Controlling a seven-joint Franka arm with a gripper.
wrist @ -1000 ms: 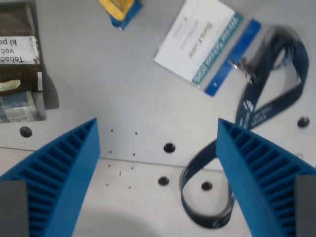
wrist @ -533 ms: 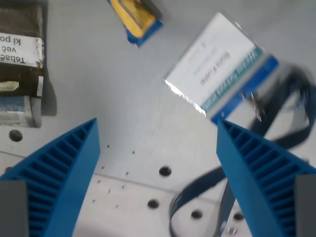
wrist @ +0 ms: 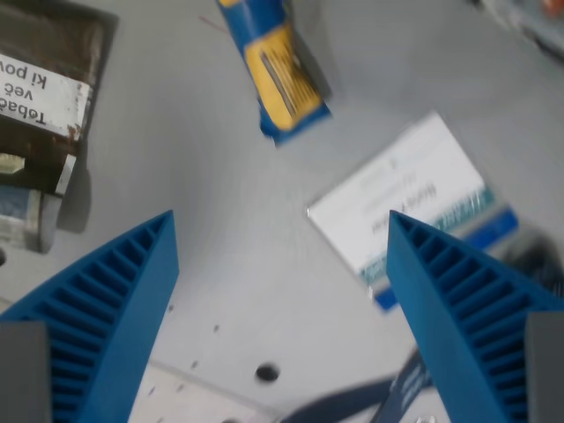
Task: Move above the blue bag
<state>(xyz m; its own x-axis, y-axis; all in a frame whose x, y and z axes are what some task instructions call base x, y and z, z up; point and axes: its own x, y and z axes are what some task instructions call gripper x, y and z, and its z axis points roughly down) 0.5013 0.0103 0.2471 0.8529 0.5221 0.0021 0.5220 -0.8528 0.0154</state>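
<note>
The small blue bag with a yellow patch (wrist: 280, 75) lies flat on the grey table (wrist: 194, 229) near the top of the wrist view, a little left of the middle. It is long and thin. Its long side runs from the top edge down and a bit toward the wrist view's right. The lower end is crimped blue foil. The top end is cut off by the edge of the picture, so its full length cannot be seen. The picture is blurry.

The gripper with two blue ribbed fingers (wrist: 282, 229) is spread wide and holds nothing. One finger (wrist: 106, 326) sits at the bottom on the wrist view's left, and the other at the bottom on the wrist view's right. The bag is well above them, between their two tips but far up.

A dark brown box with a white label (wrist: 44, 97) lies at the top on the wrist view's left. It looks closed, so what is inside cannot be seen.

A white name card with blue edges (wrist: 401, 198) lies just beside the right finger, which covers part of it. A dark blue strap (wrist: 352, 401) peeks out at the bottom.
</note>
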